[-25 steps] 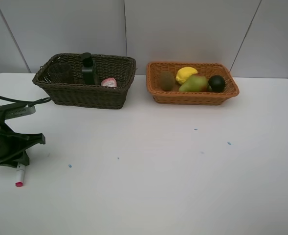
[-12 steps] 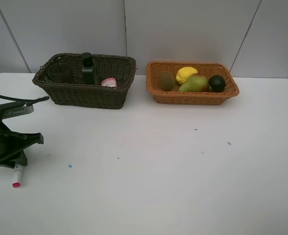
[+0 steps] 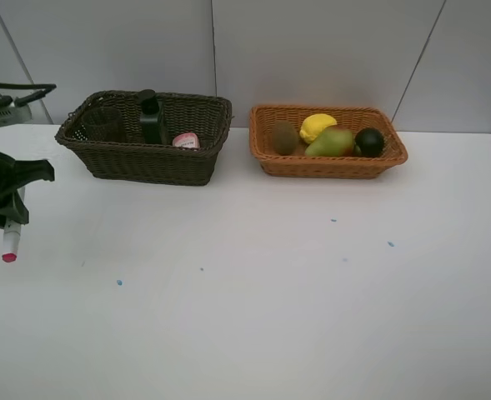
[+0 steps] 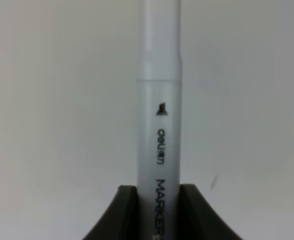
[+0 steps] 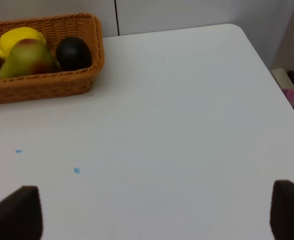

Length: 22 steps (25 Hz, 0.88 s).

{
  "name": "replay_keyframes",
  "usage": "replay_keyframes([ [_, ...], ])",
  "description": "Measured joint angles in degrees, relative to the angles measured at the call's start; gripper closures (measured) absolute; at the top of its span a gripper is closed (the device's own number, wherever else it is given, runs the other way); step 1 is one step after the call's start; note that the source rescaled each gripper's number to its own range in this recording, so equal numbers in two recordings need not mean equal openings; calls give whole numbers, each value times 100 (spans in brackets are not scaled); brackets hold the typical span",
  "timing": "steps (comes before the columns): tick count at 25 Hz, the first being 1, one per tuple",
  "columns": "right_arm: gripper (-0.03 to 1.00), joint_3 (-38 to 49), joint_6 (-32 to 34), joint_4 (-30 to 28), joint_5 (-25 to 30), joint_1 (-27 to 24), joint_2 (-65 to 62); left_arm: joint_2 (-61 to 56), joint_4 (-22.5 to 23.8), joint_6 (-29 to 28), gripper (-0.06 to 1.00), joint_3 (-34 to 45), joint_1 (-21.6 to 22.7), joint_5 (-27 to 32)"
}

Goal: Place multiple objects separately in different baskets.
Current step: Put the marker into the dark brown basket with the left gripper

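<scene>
The left gripper (image 3: 7,218) is hanging at the far left edge of the exterior view, above the white table (image 3: 253,292), its dark fingers (image 4: 124,212) pinching the white red-tipped marker (image 3: 11,242) by the barrel. The marker is roughly level with its red tip towards the front, clear of the tabletop. The right gripper (image 5: 156,215) is standing with its jaws spread wide and nothing between them, looking over a bare stretch of table near the right corner.

The dark brown basket (image 3: 149,158) is sitting at the back left, holding the dark pump bottle (image 3: 150,118), pink bottle (image 3: 186,141) and dark see-through cup (image 3: 103,123). Just beside it, the orange-tan basket (image 3: 328,164) is holding the kiwi (image 3: 283,137), lemon (image 3: 317,127), pear (image 3: 331,142) and dark green fruit (image 3: 369,142). Pale grey wall panels are standing behind the table.
</scene>
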Motion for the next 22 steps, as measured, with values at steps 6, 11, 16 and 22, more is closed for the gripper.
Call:
replay_keyframes([
  [6, -3, 0, 0, 0, 0, 0, 0, -172, -13, 129, 74, -1078, 0, 642],
  [11, -3, 0, 0, 0, 0, 0, 0, -90, -274, 538, 74, -1818, 0, 650],
  [16, -3, 0, 0, 0, 0, 0, 0, 364, -544, 1106, 74, -2564, 0, 650],
  [22, -3, 0, 0, 0, 0, 0, 0, 1142, -1050, 1918, 74, -3455, -97, 655],
])
